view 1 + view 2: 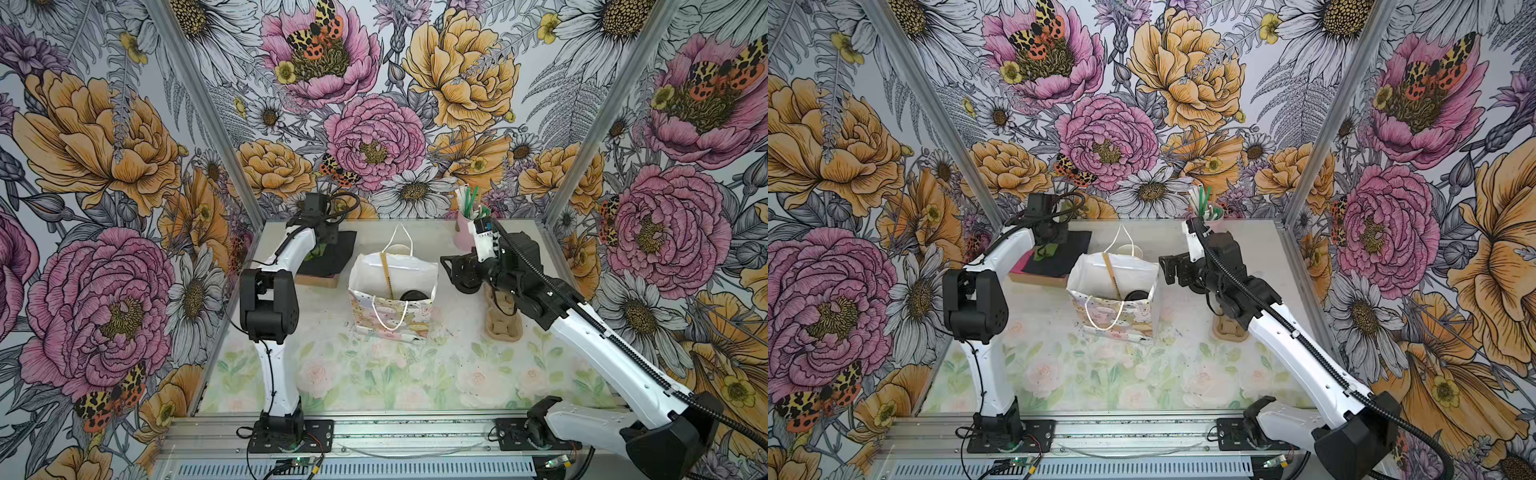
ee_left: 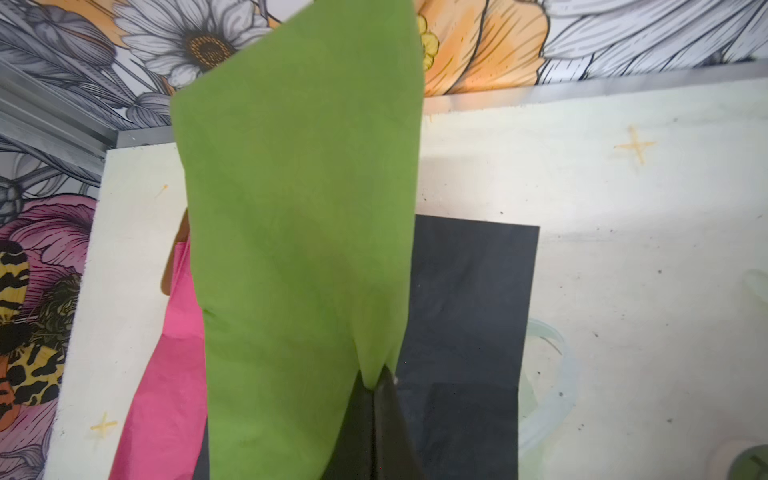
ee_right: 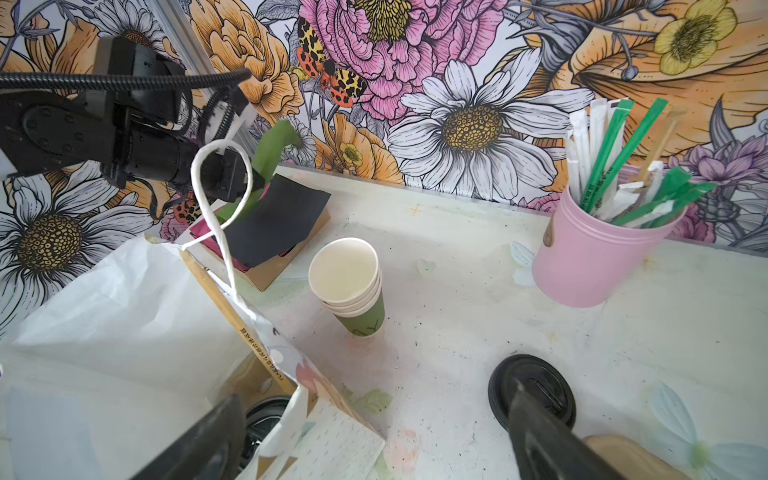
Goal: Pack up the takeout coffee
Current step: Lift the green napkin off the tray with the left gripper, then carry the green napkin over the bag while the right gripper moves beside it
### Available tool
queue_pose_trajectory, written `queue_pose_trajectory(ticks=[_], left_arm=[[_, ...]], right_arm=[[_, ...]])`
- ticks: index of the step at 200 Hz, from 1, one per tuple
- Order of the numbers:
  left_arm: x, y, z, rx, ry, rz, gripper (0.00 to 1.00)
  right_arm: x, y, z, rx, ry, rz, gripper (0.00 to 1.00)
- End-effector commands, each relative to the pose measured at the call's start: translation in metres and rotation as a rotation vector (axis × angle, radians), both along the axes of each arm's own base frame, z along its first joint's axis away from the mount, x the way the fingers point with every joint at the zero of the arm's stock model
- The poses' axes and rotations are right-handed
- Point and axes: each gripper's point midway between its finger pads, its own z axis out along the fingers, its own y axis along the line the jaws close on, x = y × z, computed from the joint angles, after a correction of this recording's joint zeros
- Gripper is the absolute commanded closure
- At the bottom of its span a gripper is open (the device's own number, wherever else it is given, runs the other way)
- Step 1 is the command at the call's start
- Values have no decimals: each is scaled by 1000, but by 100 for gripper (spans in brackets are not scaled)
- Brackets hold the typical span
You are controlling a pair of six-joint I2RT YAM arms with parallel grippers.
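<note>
Nearest us, the gift bag [image 1: 390, 322] stands open on the surface [image 1: 415, 374]. The takeout coffee [image 1: 414, 296] sits inside it, only its black lid showing. Just right of the bag, our right pincer [image 3: 376, 395] hangs released. Farther back, our left pincer [image 2: 376, 386] is clenched on a green sheet [image 2: 299, 208] above the black sheet [image 2: 469, 311].

Bold floral wallpaper [image 1: 374, 137] around pale floral tabletop [image 1: 415, 374]

Pretty sure it's a robot lab test booth: flower-print panels [image 1: 374, 124] on aluminium posts [image 1: 203, 95], arms [image 1: 276, 374] bolted to a rail [image 1: 415, 432] along the frame's bottom.
</note>
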Motion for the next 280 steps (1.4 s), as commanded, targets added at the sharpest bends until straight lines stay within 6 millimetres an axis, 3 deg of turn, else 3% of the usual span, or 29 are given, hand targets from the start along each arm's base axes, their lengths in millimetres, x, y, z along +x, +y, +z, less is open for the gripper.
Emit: queue_pose_trajectory(ticks=[1, 25, 55, 61, 64, 74, 142, 175, 208, 280], left_arm=[[-2, 4, 34, -101, -76, 12, 100], [-8, 0, 68, -195, -132, -20, 100], [-26, -24, 119, -326, -206, -144, 100], [-28, -29, 122, -354, -205, -163, 100], [-36, -31, 140, -365, -238, -182, 100], [-46, -40, 159, -412, -262, -233, 100], [-119, -98, 243, -648, -370, -598, 100], [-150, -117, 260, -739, -416, -764, 100], [-168, -131, 255, -779, -404, -897, 100], [-223, -169, 254, -570, -566, -1199, 100]], right_arm=[[-2, -3, 15, 10, -42, 0, 0], [-3, -2, 24, 5, -70, 15, 1], [-6, -1, 45, 4, -125, 42, 1], [-8, 1, 50, 5, -138, 55, 0], [-8, 1, 52, 5, -144, 62, 0], [-11, 6, 59, 7, -163, 96, 1], [-13, 35, 84, -3, -231, 254, 1], [-8, 57, 90, -14, -252, 363, 1], [0, 67, 94, -95, -313, 431, 2], [10, 83, 118, -130, -411, 517, 2]])
